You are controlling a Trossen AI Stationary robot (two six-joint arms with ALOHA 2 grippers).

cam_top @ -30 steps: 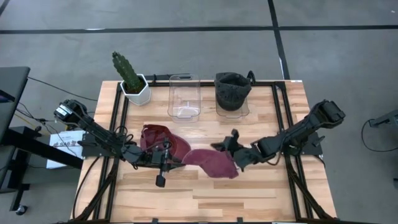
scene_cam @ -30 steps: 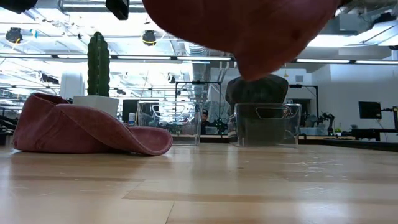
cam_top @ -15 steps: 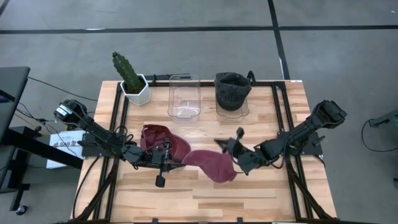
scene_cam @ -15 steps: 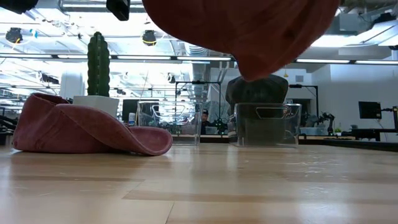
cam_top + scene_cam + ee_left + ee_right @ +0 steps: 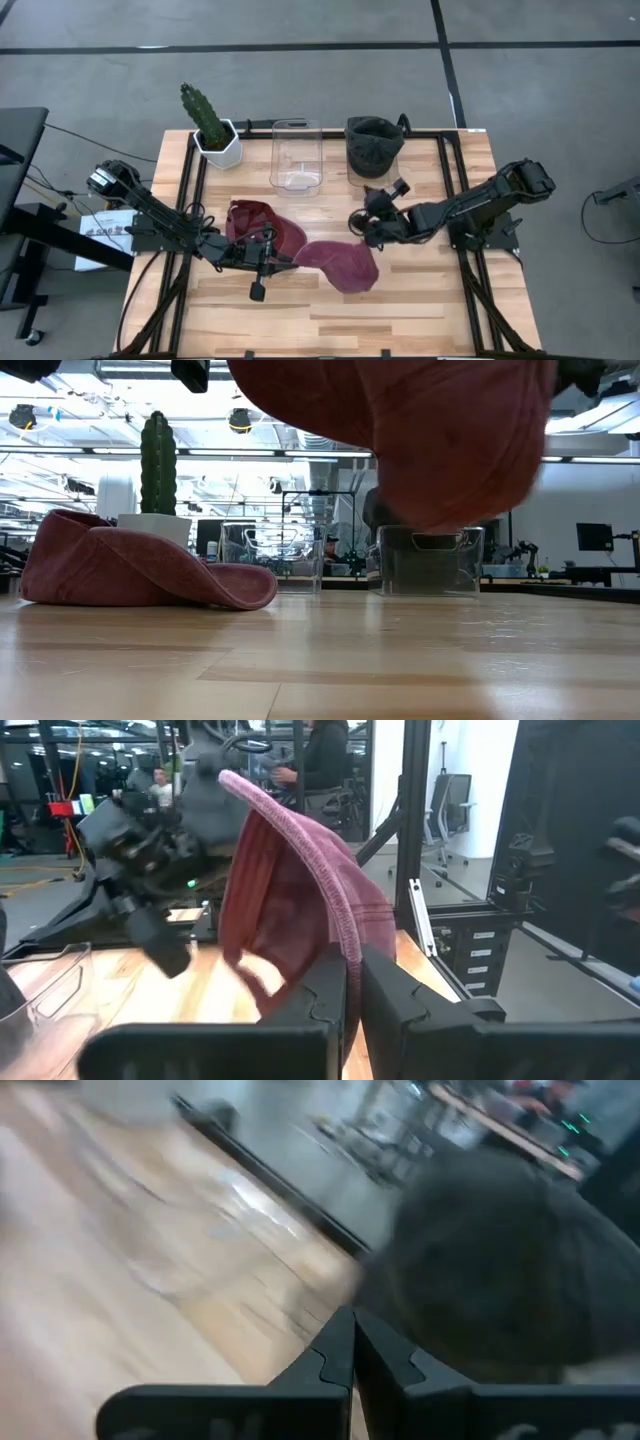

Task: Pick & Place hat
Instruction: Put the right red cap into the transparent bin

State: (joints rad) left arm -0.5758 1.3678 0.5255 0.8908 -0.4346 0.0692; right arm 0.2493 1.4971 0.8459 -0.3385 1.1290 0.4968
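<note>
The butcher-block table (image 5: 400,310) sits on a grey floor crossed by dark lines. The room beyond it is an open workshop with strip lights, screens and a person (image 5: 328,550) far back.

The left arm reaches in high from the table's left side. The left gripper (image 5: 283,258) has its fingers (image 5: 320,982) nearly together, pinching the edge of a maroon hat (image 5: 340,265). The hat hangs clear of the wood, between the two grippers. The right gripper (image 5: 362,222) is fully closed on nothing, just beyond the hat's far edge and pointing toward a dark hat (image 5: 373,145) that sits on a clear bin.

A second maroon hat (image 5: 250,222) lies flat beside the left arm. An empty clear bin (image 5: 297,155) and a cactus (image 5: 200,112) in a white pot (image 5: 220,148) line the far edge. A printed sheet (image 5: 100,228) lies off the table's left; its text is unreadable.
</note>
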